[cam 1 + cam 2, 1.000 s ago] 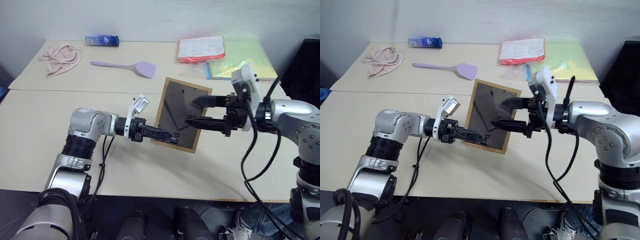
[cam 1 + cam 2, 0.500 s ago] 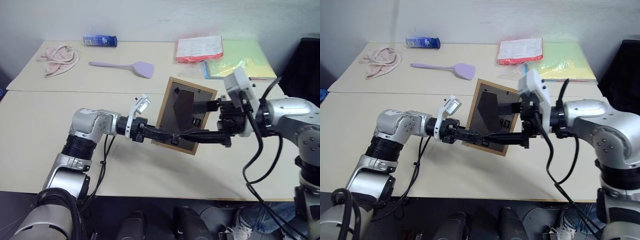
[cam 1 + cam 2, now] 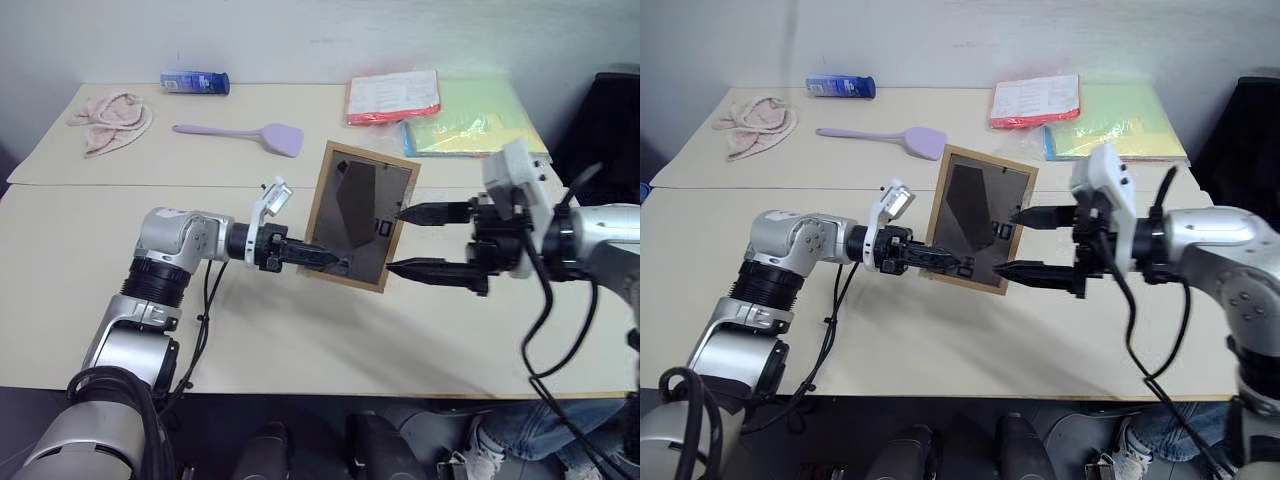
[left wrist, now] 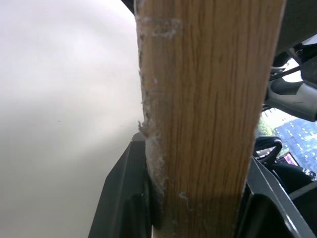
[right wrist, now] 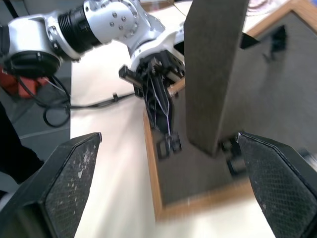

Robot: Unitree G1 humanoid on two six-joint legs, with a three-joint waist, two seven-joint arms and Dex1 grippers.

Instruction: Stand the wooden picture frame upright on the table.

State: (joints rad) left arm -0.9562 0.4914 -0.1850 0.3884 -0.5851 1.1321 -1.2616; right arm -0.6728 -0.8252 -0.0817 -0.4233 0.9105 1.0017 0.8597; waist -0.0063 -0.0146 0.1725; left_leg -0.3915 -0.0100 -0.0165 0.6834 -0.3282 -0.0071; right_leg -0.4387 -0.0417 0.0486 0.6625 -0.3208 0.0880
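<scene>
In the left eye view the right gripper (image 3: 404,240) has drawn back off the wooden picture frame (image 3: 358,216) since a second ago: its two black fingers, then lying across the dark back panel, now stand wide apart just beside the frame's right edge, clear of it. The frame itself is more upright than before, tilted only a little, its lower edge well above the pale worktop (image 3: 80,290), and its stand flap (image 3: 353,202) hangs out from the back. The left gripper (image 3: 338,264) is clamped on the frame's left rail, near the lower corner. One frame, two grippers; at the far side of the worktop lie one pink cloth (image 3: 106,113), one blue tube (image 3: 194,82), one lilac spatula (image 3: 242,132) and a red and a yellow-green folder (image 3: 434,110), all well apart from the frame. The left wrist view shows the light-wood rail between its dark fingers (image 4: 123,191). The right wrist view shows both its fingers (image 5: 66,181) spread, with the flap and the left gripper between them.
</scene>
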